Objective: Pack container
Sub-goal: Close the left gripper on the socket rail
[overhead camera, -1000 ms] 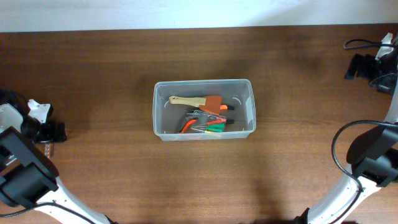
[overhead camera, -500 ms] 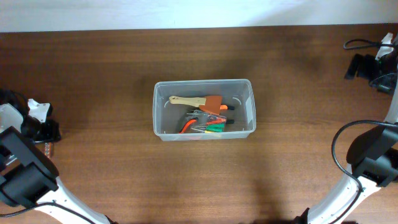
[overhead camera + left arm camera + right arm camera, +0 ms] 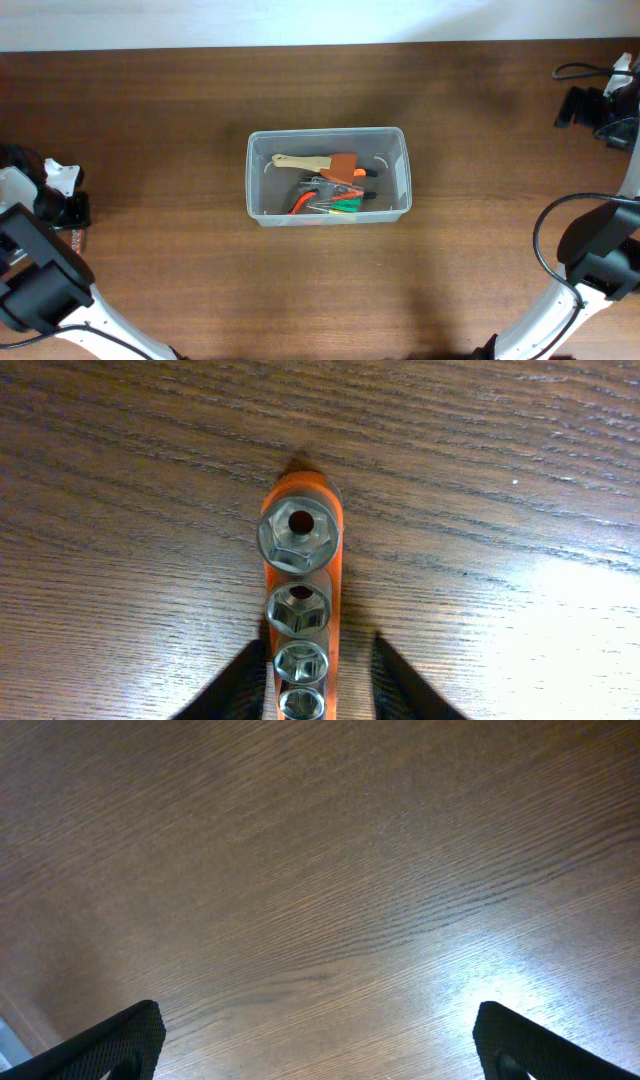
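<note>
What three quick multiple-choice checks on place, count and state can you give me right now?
1. Where is the orange socket rail? A on a shelf; B on the table between the jaws of the left gripper; C on a hook.
2. Sockets showing in the left wrist view? A two; B four; C seven.
3. Jaws of the right gripper? A open, empty; B shut on a brush; C shut on a rag.
B, jaws flank it on wood; B, four hex heads in line; A, only bare wood between them.
</note>
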### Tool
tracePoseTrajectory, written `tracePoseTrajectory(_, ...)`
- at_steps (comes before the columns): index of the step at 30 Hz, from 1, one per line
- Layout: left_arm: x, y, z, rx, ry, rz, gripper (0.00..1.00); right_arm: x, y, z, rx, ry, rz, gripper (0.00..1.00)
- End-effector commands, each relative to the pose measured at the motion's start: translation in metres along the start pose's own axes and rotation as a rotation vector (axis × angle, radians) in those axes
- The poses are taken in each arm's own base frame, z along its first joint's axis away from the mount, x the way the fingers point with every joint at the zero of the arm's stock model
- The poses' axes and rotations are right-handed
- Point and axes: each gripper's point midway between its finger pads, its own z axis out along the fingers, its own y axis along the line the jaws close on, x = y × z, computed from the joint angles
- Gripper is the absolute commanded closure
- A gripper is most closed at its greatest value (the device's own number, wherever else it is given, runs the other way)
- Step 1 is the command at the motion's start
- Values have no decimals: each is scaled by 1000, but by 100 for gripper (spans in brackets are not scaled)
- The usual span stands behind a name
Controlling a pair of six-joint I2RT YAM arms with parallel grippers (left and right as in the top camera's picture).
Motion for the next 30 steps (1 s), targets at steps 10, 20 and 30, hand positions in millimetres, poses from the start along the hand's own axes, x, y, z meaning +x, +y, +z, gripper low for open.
tracePoseTrajectory(10,7,-1,13,9,33,1,76,1,3,-3,-3,-5,0,1)
tracePoseTrajectory(20,7,-1,13,10,32,1,92,1,3,-3,-3,-5,0,1)
tracePoseTrajectory(30,2,2,10,3,16,0,98,1,3,-3,-3,-5,0,1)
